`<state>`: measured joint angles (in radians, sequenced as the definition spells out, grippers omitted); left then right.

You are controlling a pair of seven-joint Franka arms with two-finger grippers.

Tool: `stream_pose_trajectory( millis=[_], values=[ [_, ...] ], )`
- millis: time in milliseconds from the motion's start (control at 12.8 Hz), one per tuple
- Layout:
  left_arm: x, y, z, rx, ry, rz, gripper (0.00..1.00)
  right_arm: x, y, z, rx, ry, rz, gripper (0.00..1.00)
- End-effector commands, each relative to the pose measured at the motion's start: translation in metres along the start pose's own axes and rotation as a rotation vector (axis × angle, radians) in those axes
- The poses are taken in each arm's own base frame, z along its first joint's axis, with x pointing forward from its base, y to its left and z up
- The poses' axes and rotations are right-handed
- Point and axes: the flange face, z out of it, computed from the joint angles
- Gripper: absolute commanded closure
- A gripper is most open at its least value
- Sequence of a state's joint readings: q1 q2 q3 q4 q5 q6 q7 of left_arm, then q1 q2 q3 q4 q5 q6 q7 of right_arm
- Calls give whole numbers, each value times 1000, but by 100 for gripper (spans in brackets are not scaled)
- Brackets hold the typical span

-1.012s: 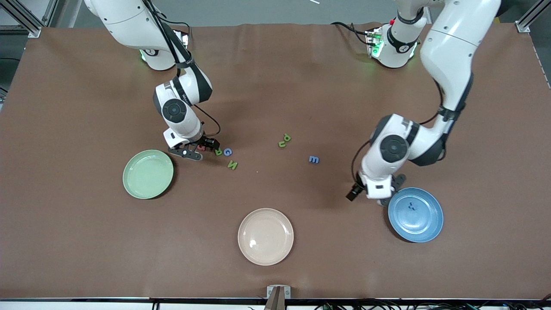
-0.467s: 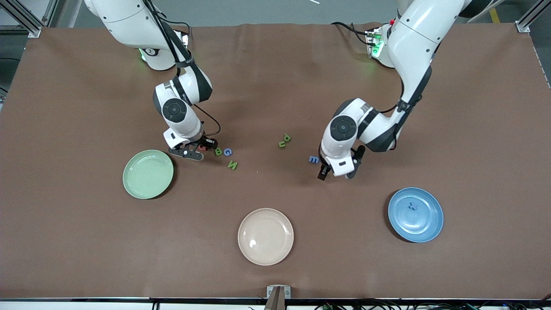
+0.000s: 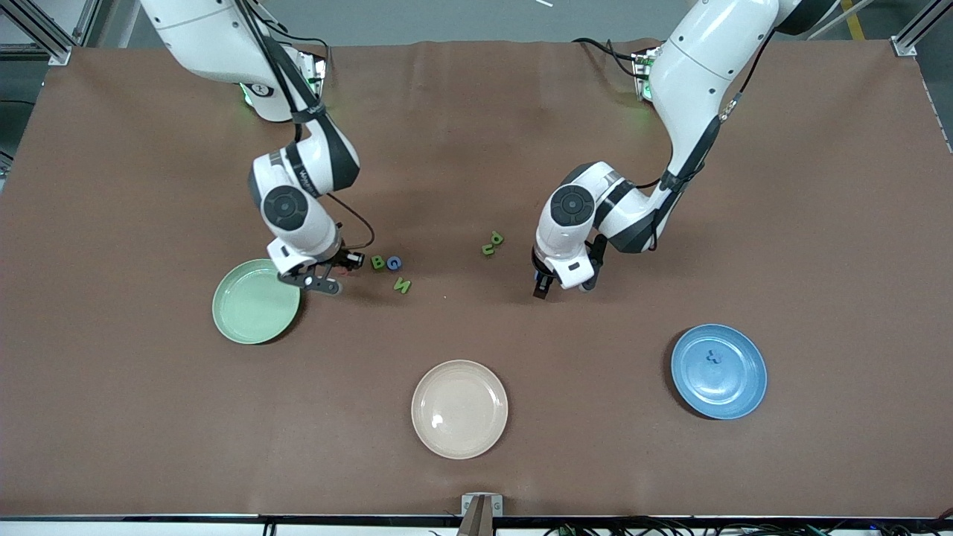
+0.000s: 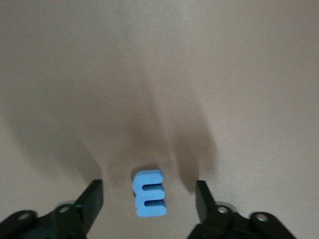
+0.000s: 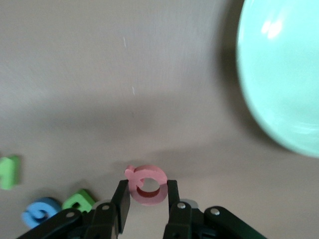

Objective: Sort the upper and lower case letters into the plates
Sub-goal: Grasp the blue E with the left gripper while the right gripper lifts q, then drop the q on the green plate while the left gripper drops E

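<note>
My right gripper (image 3: 333, 274) is shut on the pink Q (image 5: 147, 184) and holds it just above the table beside the mint green plate (image 3: 255, 301), which also shows in the right wrist view (image 5: 284, 74). Green B (image 3: 377, 262), blue G (image 3: 394, 262) and green N (image 3: 402, 285) lie close by. Green p (image 3: 496, 238) and u (image 3: 488, 249) lie mid-table. My left gripper (image 3: 543, 286) is open, low over the blue m (image 4: 149, 193), one finger on each side and neither touching it. The m is hidden in the front view. The blue cross letter (image 3: 716, 356) lies in the blue plate (image 3: 744, 402).
A cream-beige plate (image 3: 459, 409) sits near the table's front edge, between the two other plates. Brown table cover all round. The B (image 5: 79, 200) and G (image 5: 37, 211) show beside my right gripper's fingers in the right wrist view.
My left gripper has left the blue plate, where the cross now lies, and come down over the m. My right gripper has closed on the Q.
</note>
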<state>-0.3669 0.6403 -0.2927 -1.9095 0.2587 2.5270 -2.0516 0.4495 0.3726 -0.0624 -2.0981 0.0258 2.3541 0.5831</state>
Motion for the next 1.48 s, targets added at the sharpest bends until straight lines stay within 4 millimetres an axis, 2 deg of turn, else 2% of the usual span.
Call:
stream_pose_trajectory(
  millis=[0, 156, 234, 389, 467, 545, 623, 779, 857, 935, 1012, 1090, 1246, 1324, 1402],
  values=[
    [-2, -3, 5, -13, 1, -30, 39, 50, 45, -34, 34, 6, -79, 100],
    [-3, -2, 2, -16, 0, -40, 85, 76, 85, -38, 46, 20, -140, 100],
    [0, 0, -1, -22, 1, -44, 99, 84, 104, -35, 47, 19, -166, 100],
    [8, 10, -21, -54, 7, -24, 100, 97, 145, -16, 48, 4, -200, 100],
    [21, 21, -36, -83, 10, -1, 100, 99, 157, -2, 47, -12, -212, 100],
    [42, 32, -53, -110, 15, 6, 100, 98, 164, 12, 46, -25, -205, 100],
    [72, 45, -70, -130, 26, 8, 100, 95, 163, 24, 44, -31, -204, 99],
    [130, 64, -89, -127, 56, 52, 100, 92, 166, 40, 41, -49, -200, 97],
    [161, 67, -92, -113, 69, 94, 100, 91, 167, 40, 40, -57, -196, 71],
    [192, 68, -95, -112, 78, 127, 100, 92, 166, 39, 46, -56, -185, 12],
    [222, 71, -100, -118, 85, 152, 100, 92, 165, 35, 65, -57, -166, 0],
    [249, 70, -99, -113, 92, 186, 100, 91, 158, 28, 81, -63, -158, 0],
    [305, 62, -92, -94, 99, 238, 98, 94, 126, -8, 91, -100, -104, 0],
    [329, 58, -92, -90, 102, 256, 95, 88, 95, -20, 90, -101, -67, 0],
    [350, 57, -89, -87, 102, 270, 91, 74, 58, -22, 91, -95, -29, 0]
  ],
)
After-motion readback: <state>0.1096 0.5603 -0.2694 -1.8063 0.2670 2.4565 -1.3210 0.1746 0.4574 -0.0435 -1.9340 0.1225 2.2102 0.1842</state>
